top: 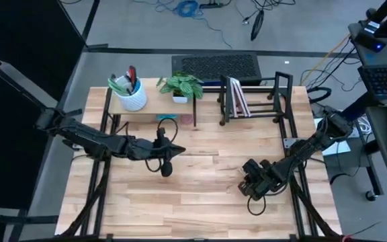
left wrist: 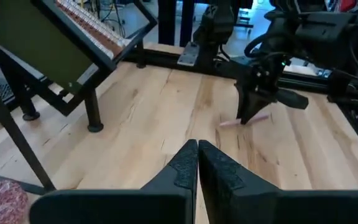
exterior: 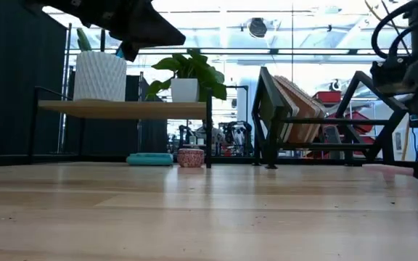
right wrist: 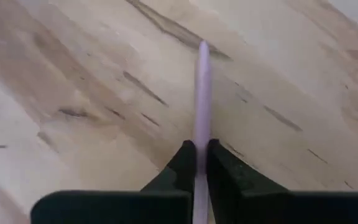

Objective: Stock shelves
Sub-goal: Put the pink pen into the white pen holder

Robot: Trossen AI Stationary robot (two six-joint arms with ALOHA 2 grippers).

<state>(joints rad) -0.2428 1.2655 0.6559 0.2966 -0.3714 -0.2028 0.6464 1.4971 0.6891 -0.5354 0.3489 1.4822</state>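
Pinched between our right gripper's (right wrist: 196, 155) dark fingers — a thin pink stick (right wrist: 202, 93). Left gripper (left wrist: 197, 163) hovers pressed together. Pale-wood riser shelf (top: 154, 102) and black wire rack (top: 255, 101) sit upper centre — we should lift level.

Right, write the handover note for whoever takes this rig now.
Left gripper: shut, empty, raised above the table in front of the wooden shelf.
Right gripper: shut on a thin pink stick, low at the table's front right.
Done: white pot and plant on the wooden shelf; books in the black rack.
Left: place the stick.
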